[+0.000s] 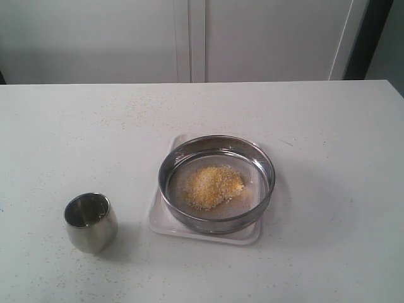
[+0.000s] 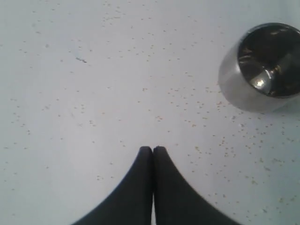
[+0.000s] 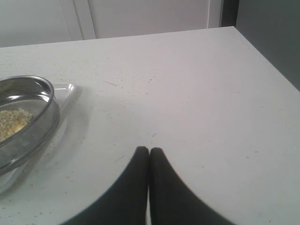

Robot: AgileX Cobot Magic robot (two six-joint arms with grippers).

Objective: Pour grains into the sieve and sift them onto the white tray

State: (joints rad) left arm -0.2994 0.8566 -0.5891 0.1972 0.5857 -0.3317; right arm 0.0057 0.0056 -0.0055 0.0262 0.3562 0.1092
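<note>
Grains (image 1: 212, 186) heap sandy in round steel sieve (image 1: 216, 224).

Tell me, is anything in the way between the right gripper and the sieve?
Nothing visible is. Only table with a few stray specks lies between the shut right gripper and the sieve, which sits on the tray.

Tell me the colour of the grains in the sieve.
The grains are yellow-golden with paler bits; exterior view shows it best.
</note>
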